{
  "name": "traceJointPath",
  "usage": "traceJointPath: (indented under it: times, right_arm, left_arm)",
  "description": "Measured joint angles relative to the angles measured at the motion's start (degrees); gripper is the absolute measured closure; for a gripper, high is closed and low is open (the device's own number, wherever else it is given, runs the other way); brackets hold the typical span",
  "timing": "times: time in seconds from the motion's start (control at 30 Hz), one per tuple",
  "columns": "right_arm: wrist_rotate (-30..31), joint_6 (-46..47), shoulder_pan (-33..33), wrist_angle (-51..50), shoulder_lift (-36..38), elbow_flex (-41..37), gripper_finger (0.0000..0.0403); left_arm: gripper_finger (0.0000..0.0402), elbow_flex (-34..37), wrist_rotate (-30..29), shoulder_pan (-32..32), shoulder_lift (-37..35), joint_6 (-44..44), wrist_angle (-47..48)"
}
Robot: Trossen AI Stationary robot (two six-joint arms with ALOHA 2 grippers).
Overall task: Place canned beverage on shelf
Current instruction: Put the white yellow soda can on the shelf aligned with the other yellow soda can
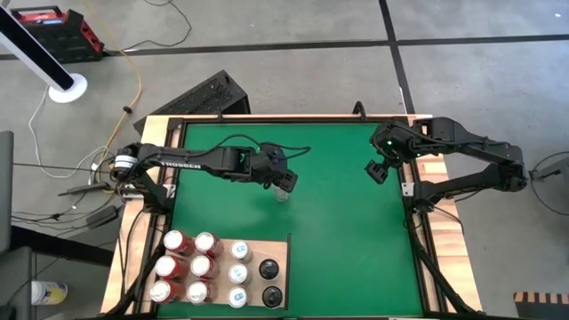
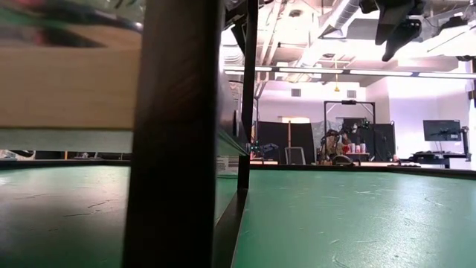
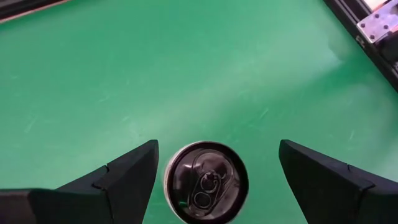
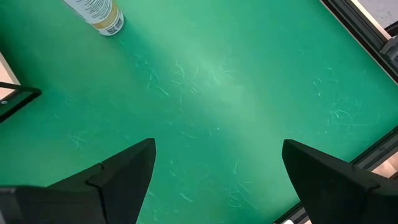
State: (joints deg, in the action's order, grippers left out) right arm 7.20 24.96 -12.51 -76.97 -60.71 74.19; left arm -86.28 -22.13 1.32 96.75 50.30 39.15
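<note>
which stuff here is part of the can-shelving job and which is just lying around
In the job: can standing on the mat, below the open left claw fingers; shelf with cans on it.
Lying about: red box, white lamp base, yellow cable.

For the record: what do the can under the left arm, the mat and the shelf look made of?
The can looks like metal, probably aluminium: dark lid with a pull tab and a rolled rim. The mat looks like a matte green sheet, perhaps rubber or vinyl, marked with fine pale scuffs. The shelf looks like pale unfinished wood or plywood, though its grain is hard to make out.
</note>
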Motion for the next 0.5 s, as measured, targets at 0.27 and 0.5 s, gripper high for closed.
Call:
traceJointPath:
  times: [0.27, 0.5]
  right_arm:
    - [0.0, -0.16, 0.0, 1.17, -0.02, 0.0, 0.0029]
    - [-0.02, 0.08, 0.0, 1.05, -0.02, 0.0, 0.0029]
  left_arm:
    - [0.0086, 0.04, 0.22, -0.42, 2.43, -4.33, -0.52]
    - [0.0086, 0.57, 0.69, -0.26, 2.75, -9.77, -3.11]
